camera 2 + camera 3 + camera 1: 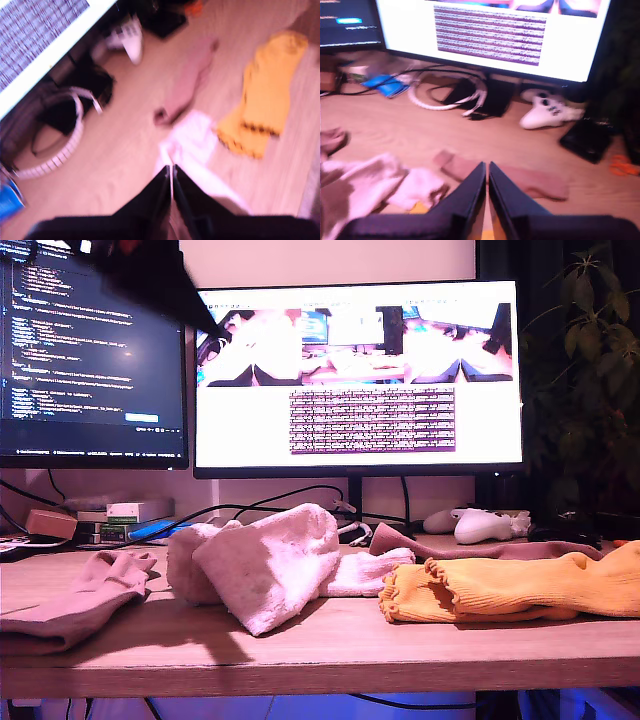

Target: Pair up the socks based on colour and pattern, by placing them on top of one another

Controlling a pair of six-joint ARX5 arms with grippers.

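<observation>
Two big monitors (358, 375) fill the wall behind a long pale wood-grain worktop (330, 645), with a loop of white cable and a white game controller (483, 526) lying at their feet.

Largest on the worktop are the two fluffy white terry socks (270, 565), heaped loosely near the middle of the exterior view, one bulging up over the other, their pile thick and nubbly. At the exterior view's right lie the two orange-yellow ribbed socks (510, 588), flat, one on top of the other, frilly cuffs together; that pair looks done. One plain dusty brown-mauve sock (75, 605) lies limp and smooth at the exterior view's left, well apart from the second brown-mauve sock (470, 548), which lies stretched out behind the orange pair.

My first gripper (171, 172), a black pointed tool, hangs above the white heap with its jaws pressed together and nothing between them. My second gripper (486, 172) hovers over the far mauve sock (510, 177), jaws likewise clenched on nothing.

By my reckoning the orange pair is finished, the white pair is roughly stacked, and the mauve pair is the step in hand. The next move would call for one tool to part its jaws, come down on thin, floppy fabric, pinch a fold and carry it across to its mate.
</observation>
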